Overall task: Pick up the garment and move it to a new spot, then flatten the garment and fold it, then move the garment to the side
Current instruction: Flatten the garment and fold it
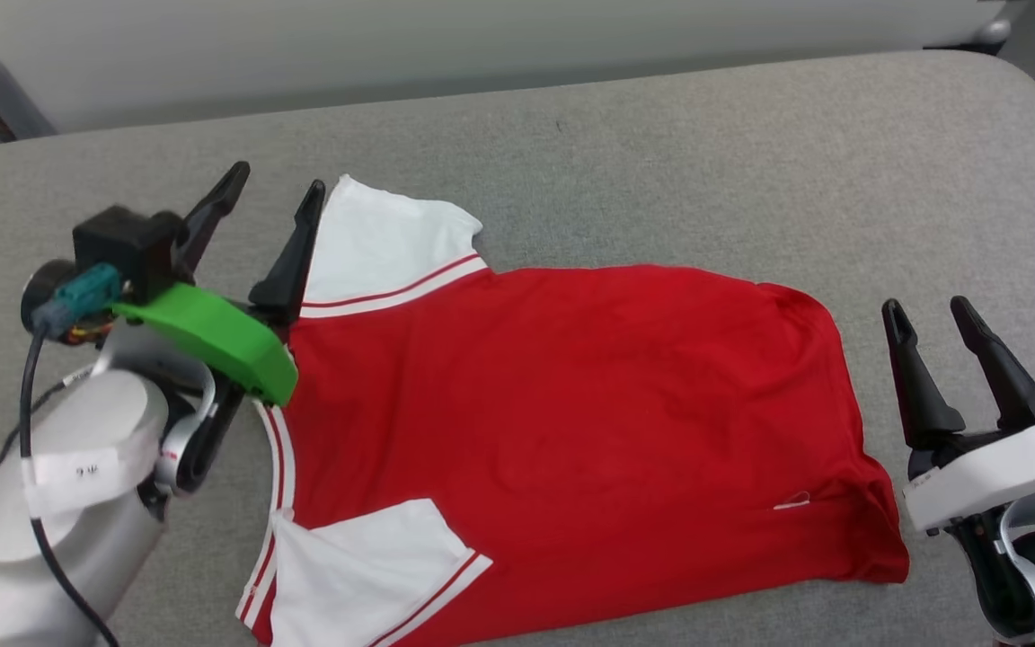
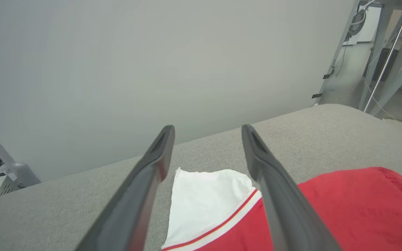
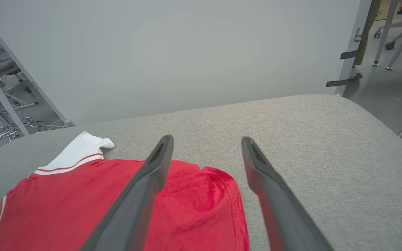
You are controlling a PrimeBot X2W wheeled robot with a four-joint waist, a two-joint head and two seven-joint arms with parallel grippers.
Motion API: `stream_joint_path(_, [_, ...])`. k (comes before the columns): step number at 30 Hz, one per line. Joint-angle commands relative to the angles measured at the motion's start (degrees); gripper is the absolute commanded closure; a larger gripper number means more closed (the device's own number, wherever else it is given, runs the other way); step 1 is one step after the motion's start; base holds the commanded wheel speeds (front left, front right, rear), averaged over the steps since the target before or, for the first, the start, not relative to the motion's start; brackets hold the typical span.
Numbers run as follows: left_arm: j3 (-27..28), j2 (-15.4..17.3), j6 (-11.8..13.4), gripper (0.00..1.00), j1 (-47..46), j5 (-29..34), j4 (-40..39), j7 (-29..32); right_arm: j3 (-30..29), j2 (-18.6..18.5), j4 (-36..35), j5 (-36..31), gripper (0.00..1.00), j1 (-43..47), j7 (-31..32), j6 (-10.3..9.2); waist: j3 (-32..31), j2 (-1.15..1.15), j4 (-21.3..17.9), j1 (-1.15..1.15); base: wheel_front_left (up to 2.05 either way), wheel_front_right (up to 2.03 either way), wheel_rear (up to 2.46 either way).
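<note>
The garment (image 1: 562,431) is a red T-shirt with white sleeves and striped trim. It lies spread flat on the grey cushioned surface (image 1: 661,153), collar end to the left, hem to the right, plain side up. My left gripper (image 1: 278,189) hovers open at the far white sleeve (image 2: 208,198), holding nothing. My right gripper (image 1: 931,310) stands open just off the hem's right edge, also empty. From the right wrist the hem corner (image 3: 204,205) shows between the two fingers.
A pale wall panel (image 1: 482,45) runs along the far edge of the surface. Bare grey cushion lies beyond the shirt and to its right. Metal frame legs (image 2: 379,52) and floor cables (image 3: 9,129) stand off the surface's ends.
</note>
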Motion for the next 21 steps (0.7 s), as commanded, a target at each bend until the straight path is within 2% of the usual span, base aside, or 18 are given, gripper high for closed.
stream_joint_path(1, [-0.6, 0.0, -1.5, 0.0, -3.1, 1.0, 1.9, 1.1, 0.7, 0.2, 0.3, -0.1, 0.0, -1.2, -1.8, -0.05, 4.4, 0.0, -3.5, 0.0, 0.0, 0.0, 0.0])
stream_joint_path(3, [-1.8, 0.1, -3.8, 0.0, -7.1, 2.0, 5.3, 3.3, 1.5, 0.2, 0.8, -0.4, 0.0, -2.0, -4.0, -0.05, 6.1, 0.0, -4.2, 0.0, 0.0, 0.0, 0.0])
stream_joint_path(4, [-3.6, 0.1, -7.5, 0.0, -12.8, 2.0, 11.3, 8.8, 2.5, 0.4, 1.4, -0.7, 0.0, -2.9, -6.1, -0.05, 8.6, 0.0, -5.3, 0.0, 0.0, 0.0, 0.0])
stream_joint_path(5, [-4.4, 0.2, -9.0, 0.0, -15.6, 2.3, 13.9, 11.3, 3.0, 0.5, 1.5, -0.7, 0.0, -3.5, -6.8, -0.05, 9.7, 0.0, -5.8, 0.0, 0.0, 0.0, 0.0])
stream_joint_path(8, [-5.9, 0.2, -10.9, 0.0, -20.6, 1.9, 20.0, 16.7, 3.8, 0.9, 2.1, -0.8, 0.0, -4.6, -8.0, -0.05, 11.8, 0.0, -6.9, 0.0, 0.0, 0.0, 0.0])
stream_joint_path(12, [-8.5, 0.3, -12.3, 0.0, -25.5, 0.3, 26.6, 25.1, 4.9, 1.2, 2.7, -1.0, 0.0, -5.9, -9.0, -0.05, 13.8, 0.0, -8.1, 0.0, 0.0, 0.0, 0.0])
stream_joint_path(21, [-10.9, 0.4, -12.8, 0.0, -32.9, -4.1, 34.5, 35.7, 6.5, 1.3, 3.5, -0.8, 0.0, -7.5, -9.8, -0.05, 16.4, 0.0, -9.7, 0.0, 0.0, 0.0, 0.0])
